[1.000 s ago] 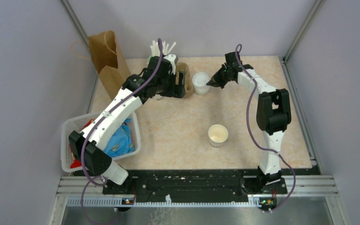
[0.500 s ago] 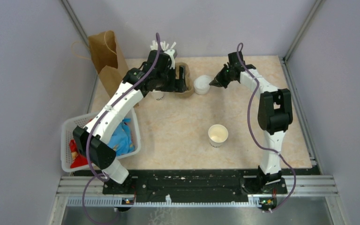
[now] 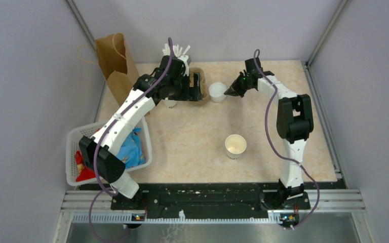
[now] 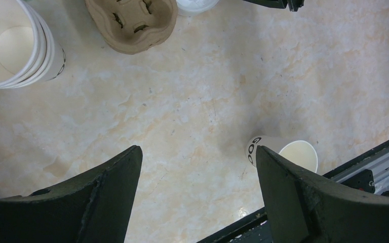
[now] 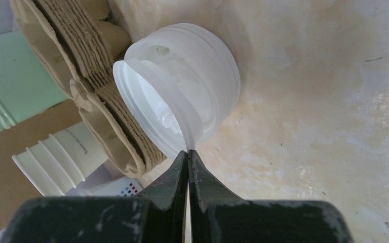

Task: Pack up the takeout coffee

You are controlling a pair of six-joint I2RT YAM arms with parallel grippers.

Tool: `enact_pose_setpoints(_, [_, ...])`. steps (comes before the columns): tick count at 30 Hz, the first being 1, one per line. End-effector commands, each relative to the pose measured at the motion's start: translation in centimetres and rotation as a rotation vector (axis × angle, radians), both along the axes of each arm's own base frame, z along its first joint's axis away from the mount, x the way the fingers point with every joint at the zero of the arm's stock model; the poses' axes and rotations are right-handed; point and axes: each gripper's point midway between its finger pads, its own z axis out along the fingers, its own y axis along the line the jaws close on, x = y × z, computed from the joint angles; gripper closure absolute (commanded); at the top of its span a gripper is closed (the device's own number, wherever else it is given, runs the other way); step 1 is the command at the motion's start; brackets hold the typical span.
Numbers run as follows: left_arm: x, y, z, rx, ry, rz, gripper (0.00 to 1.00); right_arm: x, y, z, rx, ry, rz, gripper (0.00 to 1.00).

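The lettered paper cup stands lidless mid-worktop, toward the near edge, so packing has barely begun. At the far edge the right tool is pressed together, apparently pinching the rim of the top white lid of a stack beside the pulp cup carriers; the left tool hangs spread and empty. Lidding the cup and seating it in a carrier look left to do.

Top external: mounted above and behind the arm bases, aimed down; the whole surface is taken in from afar.
Left wrist: held high, aimed down; a wide stretch is covered.
Right wrist: held low and very near, aimed at white lids.
Shared: pulp carrier is seen in all three; open paper cup in top external and left wrist.
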Motion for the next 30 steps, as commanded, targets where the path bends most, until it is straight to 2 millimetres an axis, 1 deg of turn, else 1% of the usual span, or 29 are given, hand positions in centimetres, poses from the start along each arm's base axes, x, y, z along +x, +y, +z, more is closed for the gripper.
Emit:
enact_pose_setpoints(1, [-0.4, 0.1, 1.7, -0.038, -0.032, 0.002, 0.11, 1.3, 0.2, 1.6, 0.024, -0.065, 0.014, 0.94])
enact_pose_setpoints(4, [-0.4, 0.0, 1.5, -0.037, -0.026, 0.0, 0.11, 1.2, 0.2, 1.2, 0.02, -0.06, 0.016, 0.85])
enact_pose_setpoints(10, [-0.4, -0.1, 1.5, -0.038, -0.026, -0.002, 0.11, 1.1, 0.1, 0.3, 0.007, -0.044, 0.017, 0.73])
enact_pose_setpoints(15, [-0.3, -0.1, 1.4, -0.039, -0.024, -0.003, 0.11, 1.1, -0.4, -0.3, -0.027, -0.031, 0.011, 0.62])
enact_pose_setpoints(19, [-0.3, -0.2, 1.3, -0.038, -0.021, -0.004, 0.11, 1.1, -0.3, -1.2, -0.026, -0.005, 0.01, 0.61])
enact_pose_setpoints(24, [-0.3, -0.2, 1.3, -0.036, -0.021, -0.008, 0.11, 1.6, -0.2, -1.6, -0.027, 0.006, -0.007, 0.62])
enact_pose_setpoints(30, [-0.3, 0.0, 1.3, -0.028, -0.027, -0.007, 0.11, 1.9, -0.2, -1.6, -0.03, 0.005, -0.016, 0.65])
